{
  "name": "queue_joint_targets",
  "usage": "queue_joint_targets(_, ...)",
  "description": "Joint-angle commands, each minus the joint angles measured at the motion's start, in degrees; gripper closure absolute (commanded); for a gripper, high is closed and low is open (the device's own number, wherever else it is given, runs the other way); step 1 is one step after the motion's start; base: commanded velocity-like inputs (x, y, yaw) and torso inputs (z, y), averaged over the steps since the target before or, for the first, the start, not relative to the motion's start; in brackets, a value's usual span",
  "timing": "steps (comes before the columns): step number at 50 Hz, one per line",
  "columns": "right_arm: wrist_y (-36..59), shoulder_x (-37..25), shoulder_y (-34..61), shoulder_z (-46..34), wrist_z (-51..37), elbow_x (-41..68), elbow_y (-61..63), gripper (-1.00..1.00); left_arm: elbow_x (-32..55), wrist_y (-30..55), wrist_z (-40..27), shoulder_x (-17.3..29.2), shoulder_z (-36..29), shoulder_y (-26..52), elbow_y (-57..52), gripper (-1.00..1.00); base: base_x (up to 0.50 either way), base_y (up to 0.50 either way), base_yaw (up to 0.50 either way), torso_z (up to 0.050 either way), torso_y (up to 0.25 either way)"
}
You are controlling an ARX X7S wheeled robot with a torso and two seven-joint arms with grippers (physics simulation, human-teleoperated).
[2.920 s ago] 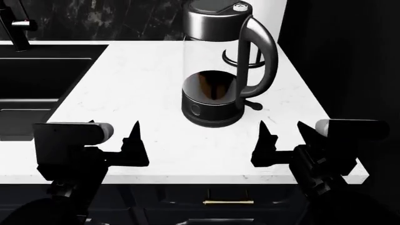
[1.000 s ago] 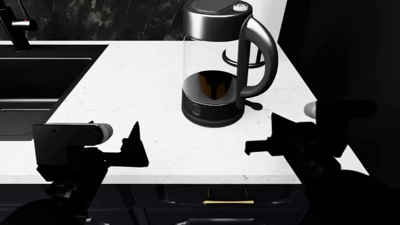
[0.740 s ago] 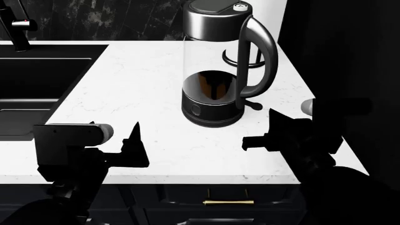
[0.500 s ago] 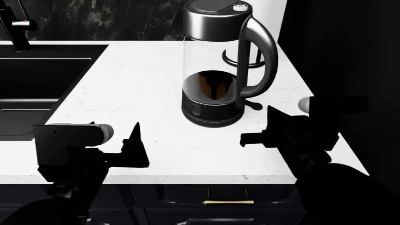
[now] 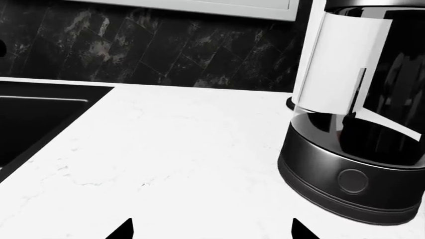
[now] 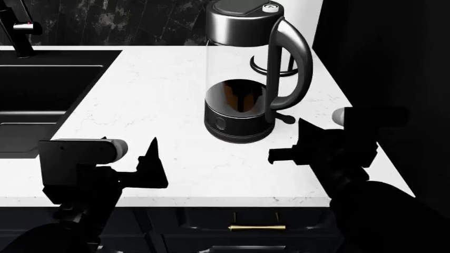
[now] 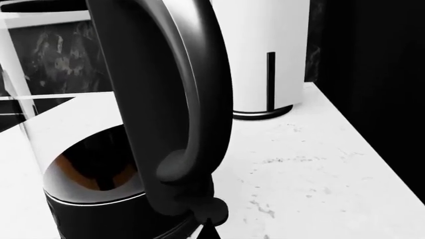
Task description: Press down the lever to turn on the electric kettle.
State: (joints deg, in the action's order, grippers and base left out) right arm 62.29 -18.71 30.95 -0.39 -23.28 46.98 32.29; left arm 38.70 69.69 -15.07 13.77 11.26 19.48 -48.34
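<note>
The electric kettle (image 6: 243, 79) stands on the white counter: clear glass jug, black base, dark glossy lid, looped black handle (image 6: 294, 63). The lever (image 6: 285, 117) juts from the base below the handle. My right gripper (image 6: 303, 124) is shut and empty. It is just right of and in front of the lever, not touching it. In the right wrist view its tip (image 7: 207, 230) sits right under the lever's rounded end (image 7: 211, 208), below the handle (image 7: 172, 89). My left gripper (image 6: 151, 158) is open and empty near the counter's front edge, left of the kettle (image 5: 359, 139).
A black sink (image 6: 42, 95) with a faucet (image 6: 18, 29) fills the left. A white cylinder on a black stand (image 7: 265, 55) stands behind the kettle. The counter's right edge (image 6: 365, 132) drops into darkness beside my right arm.
My right gripper, open and level at first, has turned and shut. It has crept forward and left toward the lever. The left arm and the kettle have not moved.
</note>
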Motion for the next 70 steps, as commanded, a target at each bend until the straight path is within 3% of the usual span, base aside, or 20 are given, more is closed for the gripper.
queue_joint_targets(1,-0.7,0.1,-0.1,-0.2,0.0,0.1,-0.6,1.00,0.6,-0.1,-0.4,0.3,0.1,-0.2,0.0,-1.00,0.00,0.00,0.00,0.000,0.000)
queue_joint_targets(70,-9.8,0.9,3.2,-9.6,2.4,-8.5,-12.0,1.00,3.0,-2.1,-2.5,1.8,-1.1,-0.8,1.2,-1.00,0.00,0.00,0.00,0.000,0.000)
